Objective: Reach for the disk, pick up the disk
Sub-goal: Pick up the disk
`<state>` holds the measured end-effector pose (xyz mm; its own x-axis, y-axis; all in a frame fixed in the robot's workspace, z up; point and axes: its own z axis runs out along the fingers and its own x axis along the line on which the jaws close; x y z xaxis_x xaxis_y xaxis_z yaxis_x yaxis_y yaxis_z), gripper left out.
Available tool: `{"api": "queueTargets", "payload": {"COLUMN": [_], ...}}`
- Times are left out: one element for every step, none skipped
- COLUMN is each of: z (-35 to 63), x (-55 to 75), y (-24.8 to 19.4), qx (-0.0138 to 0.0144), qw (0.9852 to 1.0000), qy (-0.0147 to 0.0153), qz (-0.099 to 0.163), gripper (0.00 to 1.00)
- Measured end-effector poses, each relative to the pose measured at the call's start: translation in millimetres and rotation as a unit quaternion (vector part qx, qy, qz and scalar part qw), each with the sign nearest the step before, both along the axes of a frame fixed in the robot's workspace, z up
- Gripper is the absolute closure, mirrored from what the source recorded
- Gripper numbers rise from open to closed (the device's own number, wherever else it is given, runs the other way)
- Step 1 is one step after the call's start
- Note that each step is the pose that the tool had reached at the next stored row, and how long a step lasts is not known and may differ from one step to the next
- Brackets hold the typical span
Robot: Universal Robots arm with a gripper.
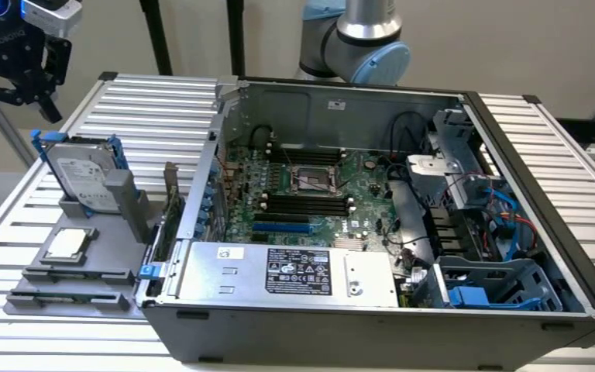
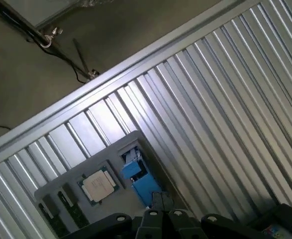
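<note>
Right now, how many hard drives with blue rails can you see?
1. The disk stands on edge in the grey holder at the exterior view's left of the computer case. Others may be hidden inside the case.

Ribbed aluminium table [image 1: 142,101]. Pale wall [image 1: 545,46] at 1 o'clock in exterior view, black stand legs [image 1: 156,39] at 11. Dull floor [image 2: 136,30], perhaps concrete, cable [image 2: 81,64] across.

The silver disk [image 1: 78,177] is standing upright on its edge in a grey holder. Blue rails are framing its edges, its white label facing outward.
</note>
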<state>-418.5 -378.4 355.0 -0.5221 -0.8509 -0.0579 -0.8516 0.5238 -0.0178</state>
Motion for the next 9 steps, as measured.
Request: {"api": "queueTargets", "payload": {"z": [0.0, -0.1, -0.3, -0.4, -0.8, -1.2, -1.5, -1.9, -2.2], "x": [0.0, 0.0, 0.0, 0.0, 0.0, 0.0, 0.0, 0.0, 0.0], "y": [0.0, 0.0, 0.0, 0.0, 0.0, 0.0, 0.0, 0.0, 0.0], "qx": [0.0, 0.0, 0.0, 0.0, 0.0001, 0.0001, 0.0001, 0.0001, 0.0001], "qw": [1.0, 0.9998, 0.9996, 0.9993, 0.999, 0.9985, 0.998, 0.9974, 0.9967], "qy": [-0.0009, -0.0019, -0.0027, -0.003, -0.0031, -0.003, -0.003, -0.003, -0.003], "qz": [0.008, 0.018, 0.027, 0.036, 0.045, 0.054, 0.063, 0.072, 0.081], "gripper": [0.89, 0.89, 0.89, 0.89, 0.89, 0.89, 0.89, 0.89, 0.89]}}
